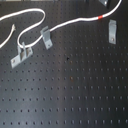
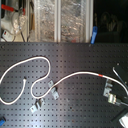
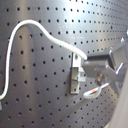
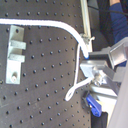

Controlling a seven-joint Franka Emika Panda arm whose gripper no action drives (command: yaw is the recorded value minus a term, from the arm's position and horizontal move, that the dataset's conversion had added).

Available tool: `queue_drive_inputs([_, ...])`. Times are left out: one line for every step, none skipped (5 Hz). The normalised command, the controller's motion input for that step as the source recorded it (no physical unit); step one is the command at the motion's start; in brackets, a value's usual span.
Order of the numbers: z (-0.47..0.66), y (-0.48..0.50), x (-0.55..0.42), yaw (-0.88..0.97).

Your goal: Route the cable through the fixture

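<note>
In the first exterior view the long thin white cable [image 1: 75, 22] with its red tape band [image 1: 101, 17] snakes across the black perforated board [image 1: 75, 90] past grey metal clips [image 1: 45, 36], while in the second wrist view the metal gripper [image 4: 96, 75] pinches the cable

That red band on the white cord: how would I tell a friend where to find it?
Start with the black perforated board that fills the lower part of the second exterior view, and find the long thin white cord snaking across it. Follow the cord toward the second exterior view's right, past the grey metal clips, to the short red tape band. It is the cord's only coloured spot.
</note>
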Motion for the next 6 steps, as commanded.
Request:
queue_drive_inputs([0.0,-0.013,-0.019,0.0])
queue_drive_inputs([0.1,-0.024,0.01,-0.07])
queue_drive_inputs([0.32,0.144,-0.111,-0.41])
queue_drive_inputs([0.27,0.097,-0.081,-0.94])
queue_drive_inputs([0.21,0.001,0.001,-1.0])
queue_drive_inputs([0.22,0.002,0.001,-1.0])
